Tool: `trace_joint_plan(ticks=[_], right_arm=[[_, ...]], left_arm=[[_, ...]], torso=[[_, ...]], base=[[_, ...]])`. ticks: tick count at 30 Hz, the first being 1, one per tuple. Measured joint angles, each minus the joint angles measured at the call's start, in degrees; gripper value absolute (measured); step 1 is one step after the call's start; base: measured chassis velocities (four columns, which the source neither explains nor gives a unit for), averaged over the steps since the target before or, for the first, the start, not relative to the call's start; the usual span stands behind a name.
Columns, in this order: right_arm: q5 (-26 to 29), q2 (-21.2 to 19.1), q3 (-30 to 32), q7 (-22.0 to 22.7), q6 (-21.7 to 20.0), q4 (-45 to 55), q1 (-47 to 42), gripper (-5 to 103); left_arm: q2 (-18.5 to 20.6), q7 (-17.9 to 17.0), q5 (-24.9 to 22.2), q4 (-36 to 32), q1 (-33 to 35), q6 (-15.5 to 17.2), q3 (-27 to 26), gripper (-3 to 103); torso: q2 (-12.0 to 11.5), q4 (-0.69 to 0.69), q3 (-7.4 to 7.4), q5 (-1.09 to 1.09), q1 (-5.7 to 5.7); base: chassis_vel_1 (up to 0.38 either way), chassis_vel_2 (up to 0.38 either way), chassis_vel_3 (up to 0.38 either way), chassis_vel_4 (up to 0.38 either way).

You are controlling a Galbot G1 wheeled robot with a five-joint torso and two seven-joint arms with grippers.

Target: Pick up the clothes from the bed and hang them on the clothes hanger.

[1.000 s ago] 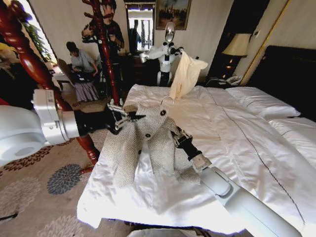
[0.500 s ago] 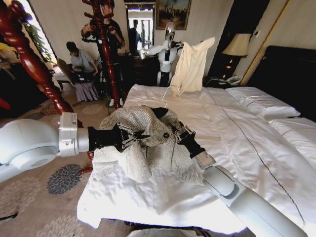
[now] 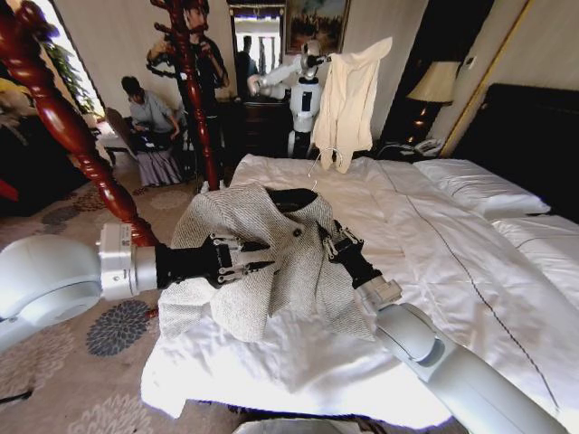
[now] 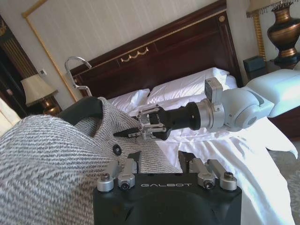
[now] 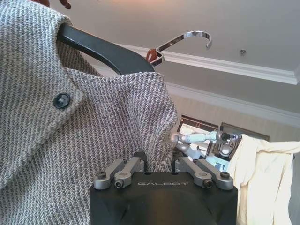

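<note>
**Tweed jacket held up over the bed, draped on the black hanger**

The jacket hangs above the near corner of the bed, lifted off the white duvet between both arms. Its neckline sits over the clothes hanger, of which little shows: a short black stretch at the collar in the head view, a curved black shoulder and the chrome hook in the wrist views. The rest of the hanger is buried under the tweed, so how far each shoulder is seated cannot be told.

The left gripper reaches in from the robot's left, at the jacket's front below the collar. Its dark fingers lie against the cloth, with a narrow gap between the two tips. In the left wrist view the fingertips are open beside the fabric — they do not pinch the jacket.

The right gripper comes up from the lower right and meets the jacket's edge beside the dark button. In the right wrist view its fingers close on a fold of tweed that drops between them — it grips the jacket's outer side, just below the shoulder.

The jacket's lower hem and sleeves hang bunched toward the duvet; where they end is hard to make out.
</note>
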Motion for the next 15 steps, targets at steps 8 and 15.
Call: trace_joint_plan(ticks=[8,15], right_arm=[[3.7,0.2,0.5,0.1,0.8,0.5,-1.1,24],[1.4,0.3,1.3,-0.4,2.5,-0.5,-2.6,24]], left_arm=[[-4.0,2.3,-2.5,0.3,-0.9,-2.1,-1.0,77],[-5.4,2.3,-15.3,-0.2,-3.8,-4.6,-4.3,99]], torso=[[0.0,0.0,0.0,0.0,0.0],[0.0,0.0,0.0,0.02,0.0]], base=[[0.0,0.0,0.0,0.0],[0.0,0.0,0.0,0.0]])
